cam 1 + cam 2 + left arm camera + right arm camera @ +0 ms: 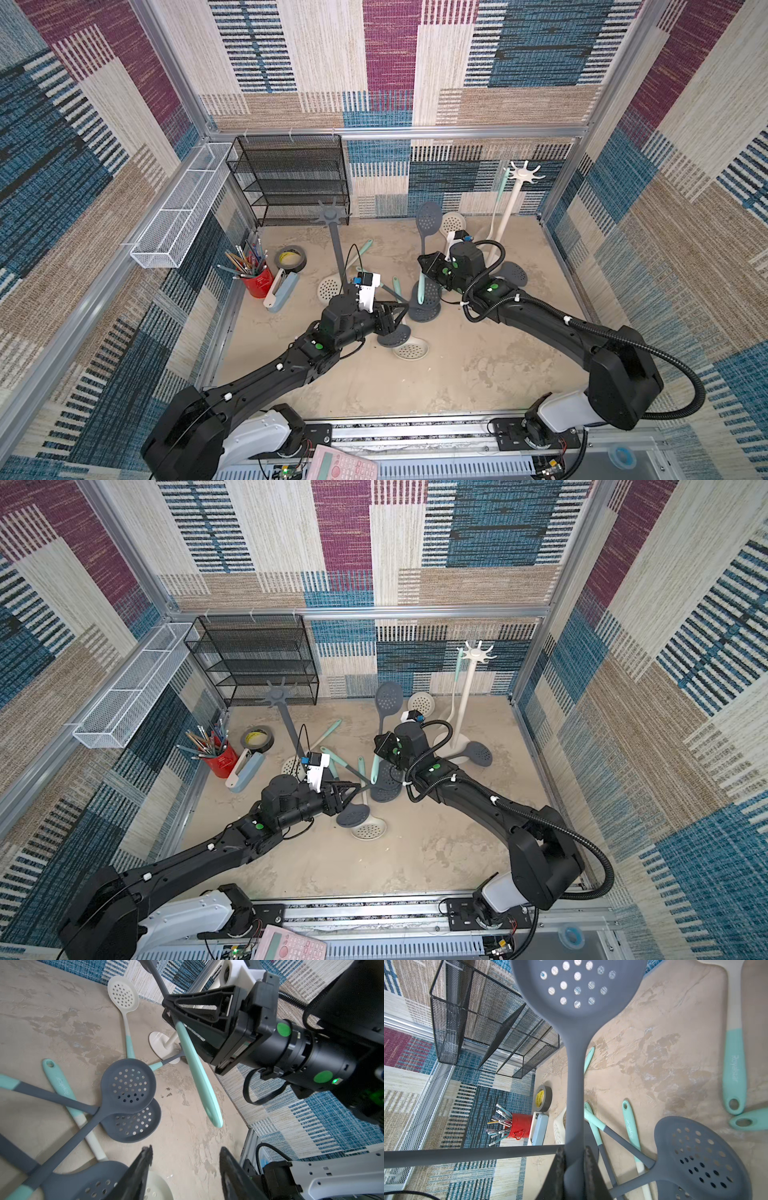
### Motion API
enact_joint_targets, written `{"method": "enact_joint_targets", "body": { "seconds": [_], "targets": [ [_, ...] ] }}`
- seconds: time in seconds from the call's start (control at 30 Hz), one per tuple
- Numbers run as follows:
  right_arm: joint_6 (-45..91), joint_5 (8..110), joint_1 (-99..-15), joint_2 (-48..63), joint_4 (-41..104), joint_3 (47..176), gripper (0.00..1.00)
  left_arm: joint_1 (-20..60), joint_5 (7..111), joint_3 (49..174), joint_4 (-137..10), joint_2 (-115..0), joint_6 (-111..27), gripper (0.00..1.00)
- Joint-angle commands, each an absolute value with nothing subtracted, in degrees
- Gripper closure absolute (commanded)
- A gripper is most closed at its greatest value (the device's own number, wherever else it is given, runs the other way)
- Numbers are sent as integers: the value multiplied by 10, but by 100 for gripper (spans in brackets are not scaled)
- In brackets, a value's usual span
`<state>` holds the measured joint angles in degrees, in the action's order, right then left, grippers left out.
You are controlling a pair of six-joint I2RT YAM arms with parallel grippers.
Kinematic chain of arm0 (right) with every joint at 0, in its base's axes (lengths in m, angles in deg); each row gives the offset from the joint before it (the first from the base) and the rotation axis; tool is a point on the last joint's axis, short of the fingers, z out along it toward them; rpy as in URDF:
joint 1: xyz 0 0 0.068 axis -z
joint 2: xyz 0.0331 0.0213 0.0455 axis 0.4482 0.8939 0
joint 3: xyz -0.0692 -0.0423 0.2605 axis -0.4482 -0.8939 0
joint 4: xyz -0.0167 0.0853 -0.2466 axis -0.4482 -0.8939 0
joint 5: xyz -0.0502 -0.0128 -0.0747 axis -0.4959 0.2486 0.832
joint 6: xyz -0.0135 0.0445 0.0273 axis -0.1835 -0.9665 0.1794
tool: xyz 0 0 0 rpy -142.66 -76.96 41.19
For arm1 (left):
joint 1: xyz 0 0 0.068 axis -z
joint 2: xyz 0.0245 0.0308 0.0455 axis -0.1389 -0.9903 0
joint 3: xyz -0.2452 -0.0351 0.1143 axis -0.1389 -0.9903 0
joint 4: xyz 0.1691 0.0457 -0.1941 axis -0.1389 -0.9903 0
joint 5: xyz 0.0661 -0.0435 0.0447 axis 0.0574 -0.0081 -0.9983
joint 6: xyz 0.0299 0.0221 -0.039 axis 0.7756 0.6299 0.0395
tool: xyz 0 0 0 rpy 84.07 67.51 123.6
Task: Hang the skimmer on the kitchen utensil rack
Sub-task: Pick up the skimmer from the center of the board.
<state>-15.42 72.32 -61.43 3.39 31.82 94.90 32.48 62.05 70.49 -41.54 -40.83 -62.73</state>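
My right gripper (428,266) (575,1153) is shut on the neck of a grey skimmer (429,216) (577,1064). The skimmer stands upright in the air, perforated head up, and its teal handle (197,1072) hangs below the jaws. A grey utensil rack (331,216) with star hooks stands to its left. A white utensil rack (524,172) at the back right has a pale skimmer hanging on it. My left gripper (402,309) (186,1153) hovers open and empty well above the table, beside the handle's lower end.
Several grey and white skimmers (411,348) lie crossed on the table between the arms. A black mesh shelf (291,178) and white wire basket (183,208) line the back left. A red pencil cup (255,278), tape roll (291,258) and stapler (282,291) sit at the left.
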Motion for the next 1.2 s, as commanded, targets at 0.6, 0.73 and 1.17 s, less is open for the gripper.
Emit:
{"method": "enact_joint_targets", "body": {
  "seconds": [0.6,0.73,1.17],
  "targets": [
    [-180,767,-616,58,353,977,100,343,597,762,-255,-517,-653,53],
    [-180,765,-616,58,353,979,100,344,588,775,-249,-535,-648,55],
    [-170,758,-617,55,345,975,99,343,590,826,-249,-598,-644,99]
  ]
}}
